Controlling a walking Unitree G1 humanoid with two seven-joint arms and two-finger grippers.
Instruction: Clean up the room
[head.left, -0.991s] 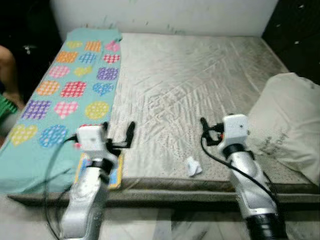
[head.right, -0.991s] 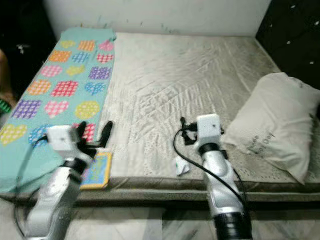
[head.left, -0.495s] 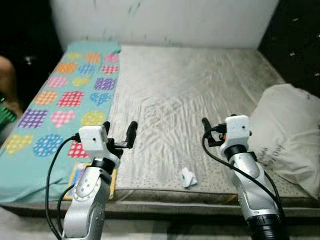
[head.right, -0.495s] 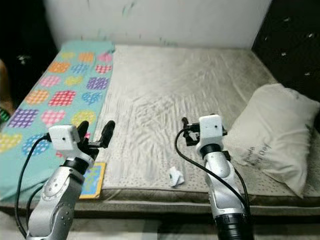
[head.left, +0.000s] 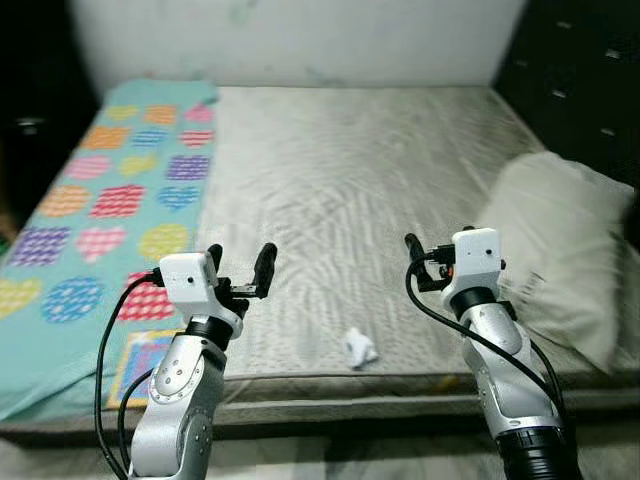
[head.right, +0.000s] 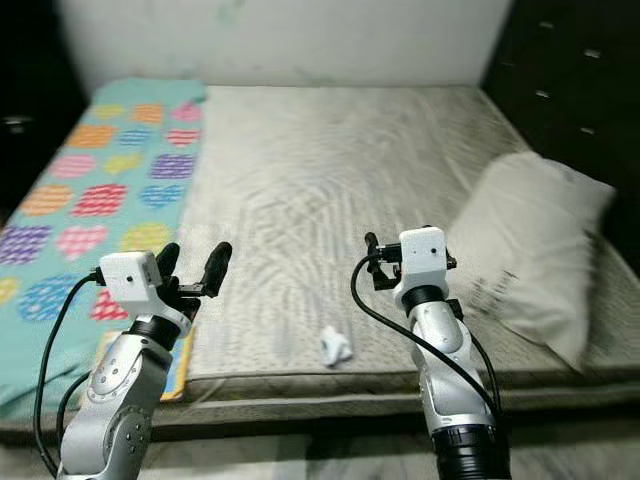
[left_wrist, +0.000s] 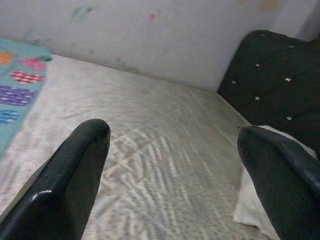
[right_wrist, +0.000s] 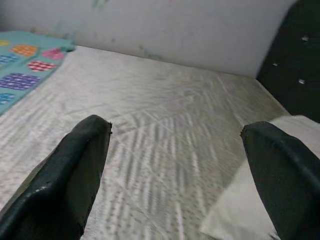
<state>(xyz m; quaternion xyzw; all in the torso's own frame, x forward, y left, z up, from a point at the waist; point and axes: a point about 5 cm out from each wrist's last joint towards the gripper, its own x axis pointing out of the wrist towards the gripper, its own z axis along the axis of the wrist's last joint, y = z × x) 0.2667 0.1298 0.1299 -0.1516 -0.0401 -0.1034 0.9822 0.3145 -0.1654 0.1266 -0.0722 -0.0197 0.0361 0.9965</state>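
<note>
While both arms hover over the mattress's (head.left: 350, 180) near edge, the left gripper (head.left: 241, 270) and right gripper (right_wrist: 175, 165) hold their fingers spread, gripping nothing. Between them, low in the frame's centre, lies a crumpled white paper (head.left: 359, 347); a pillow (head.left: 555, 235) rests at right.

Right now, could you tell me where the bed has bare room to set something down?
The middle of the mattress is bare, between the heart-patterned blanket and the pillow. The near edge is busier: crumpled paper and a colourful book.
</note>
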